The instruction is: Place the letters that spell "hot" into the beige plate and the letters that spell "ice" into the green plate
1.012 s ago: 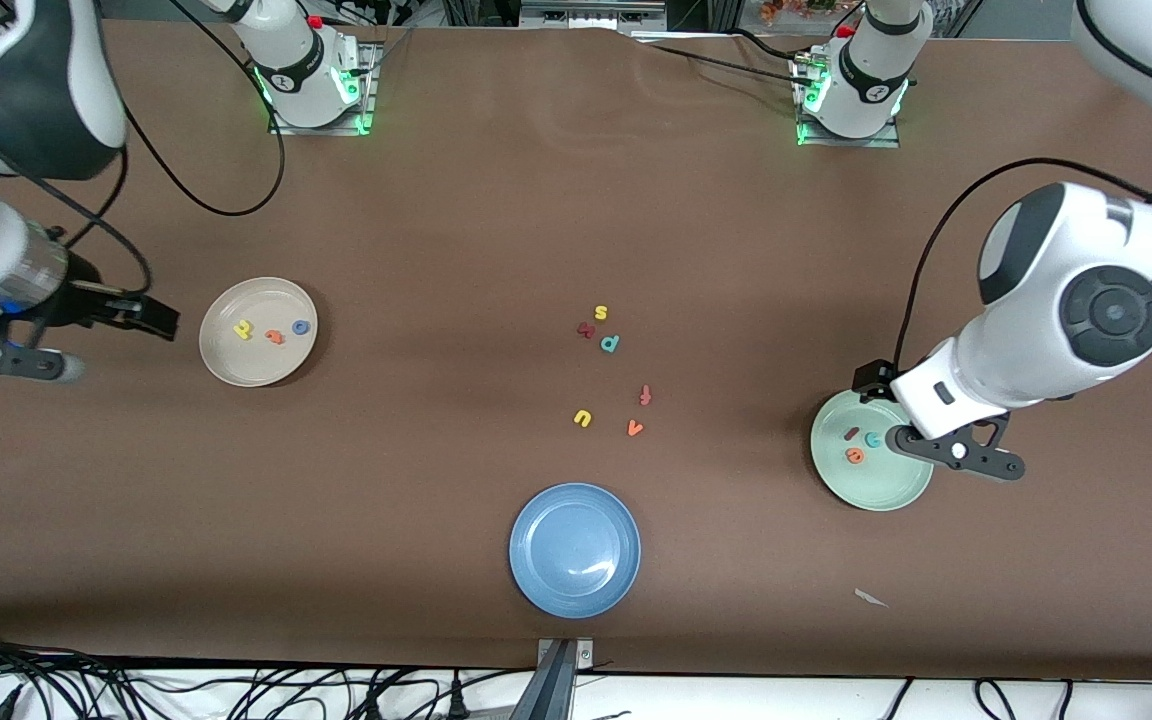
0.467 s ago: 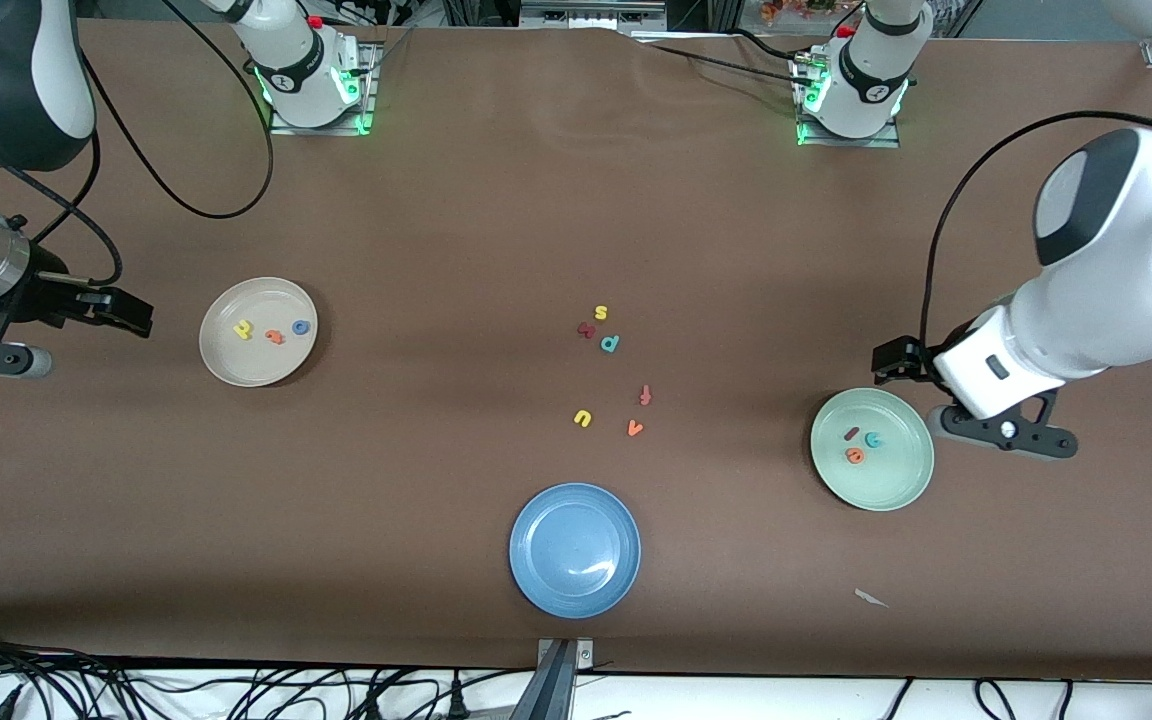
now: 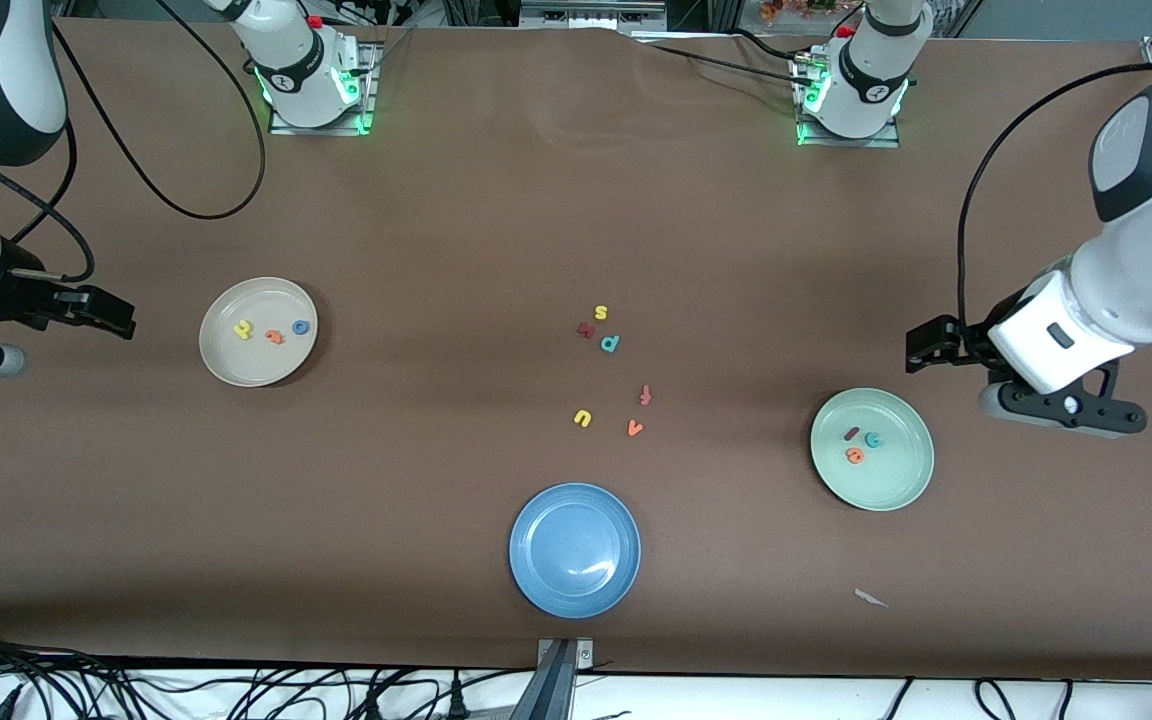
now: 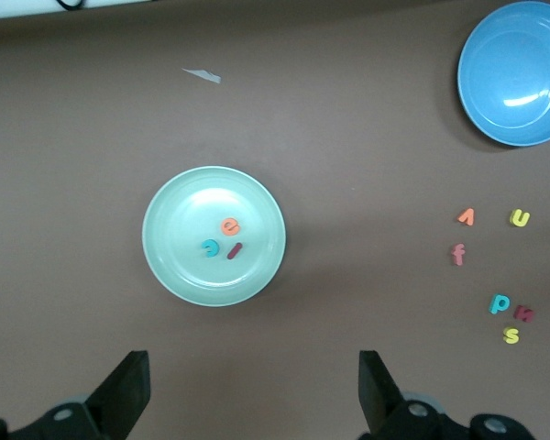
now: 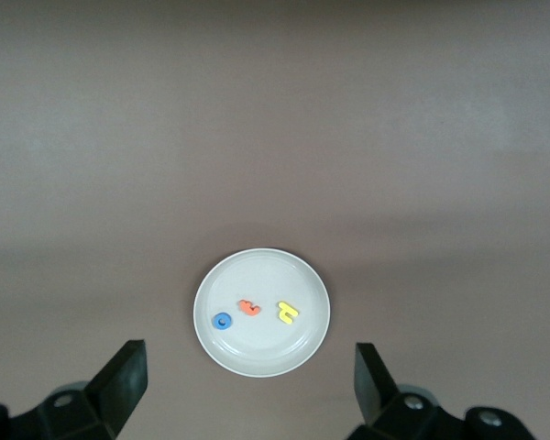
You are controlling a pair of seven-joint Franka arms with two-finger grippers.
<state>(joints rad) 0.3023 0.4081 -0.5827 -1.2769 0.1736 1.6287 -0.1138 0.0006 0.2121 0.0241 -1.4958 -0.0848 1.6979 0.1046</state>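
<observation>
Front view: three plates are counted on the table [image 3: 456,230]. Three letters, a yellow h [image 3: 243,328], an orange t [image 3: 275,336] and a blue o [image 3: 300,327], are seen in the beige plate [image 3: 236,372] toward the right arm's end. Three more, a dark red i [image 3: 851,433], a teal c [image 3: 873,439] and an orange e [image 3: 854,456], lie in the green plate [image 3: 901,492] toward the left arm's end. One blue plate [image 3: 575,549] sits nearest the camera. Six loose letters [image 3: 611,343] are scattered mid-table. The left gripper [image 4: 252,396] and the right gripper [image 5: 247,385] are each held up over bare table beside their plates, fingers spread wide, nothing between them.
</observation>
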